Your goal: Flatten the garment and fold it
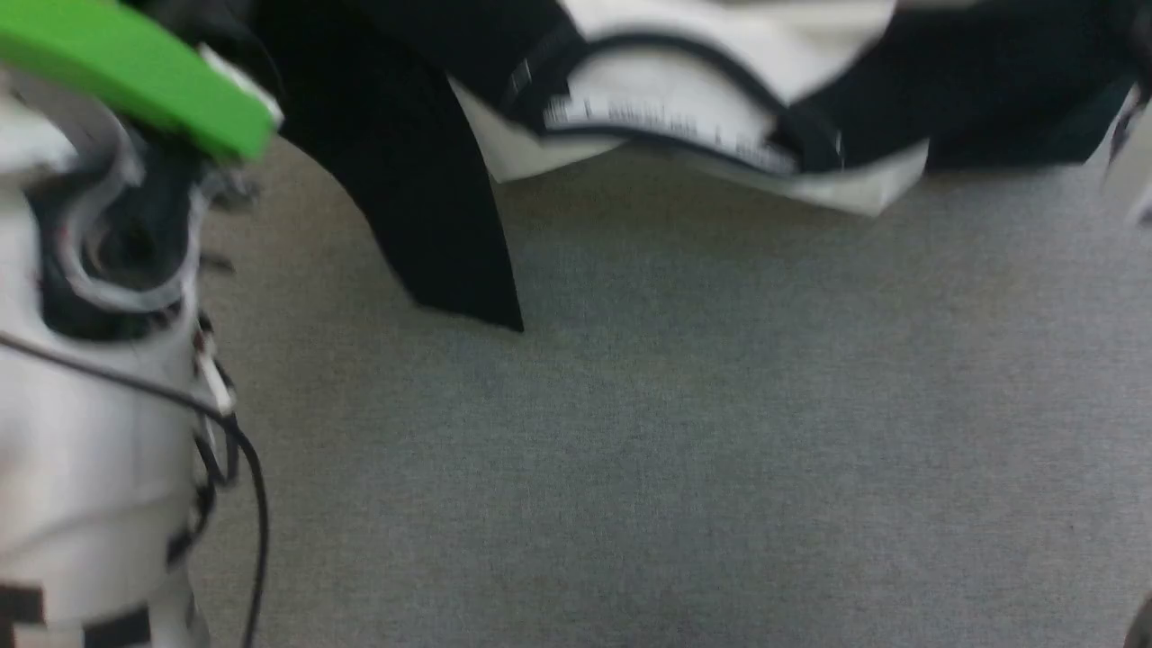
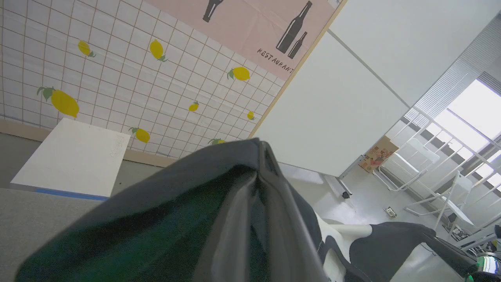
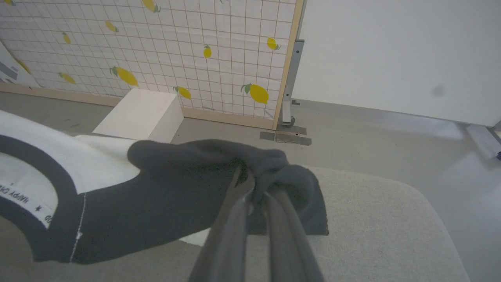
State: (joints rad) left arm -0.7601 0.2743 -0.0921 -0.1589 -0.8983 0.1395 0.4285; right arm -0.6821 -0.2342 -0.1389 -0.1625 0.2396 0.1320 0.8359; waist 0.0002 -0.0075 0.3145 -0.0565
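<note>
The table carried a plain gray cloth cover, and in the head view a broad stretch of it lay bare along the near side and to the right. The T-shirt lay across the far edge of that view, with its lettered neckband turned toward the robot. One black sleeve reached toward the near side and ended in a straight hem. The view was blurred, so it could not be told whether the sleeve hung free or lay flat. The pale left forearm stood at the left edge, with a green part above it.

In the right wrist view, the right tool was closed on a bunched fold of black cloth at the T-shirt's shoulder. White cloth and the neckband spread away to the left. The rounded table corner lay to the right of the tool, with bare cover between it and the cloth edge. Beyond the table's edge were gray floor, a white box, a lemon-patterned wall and a white panel.

In the left wrist view, the left tool was closed, with black cloth gathered tightly around its fingers and draping down from them. Behind it were open floor and white chairs.
</note>
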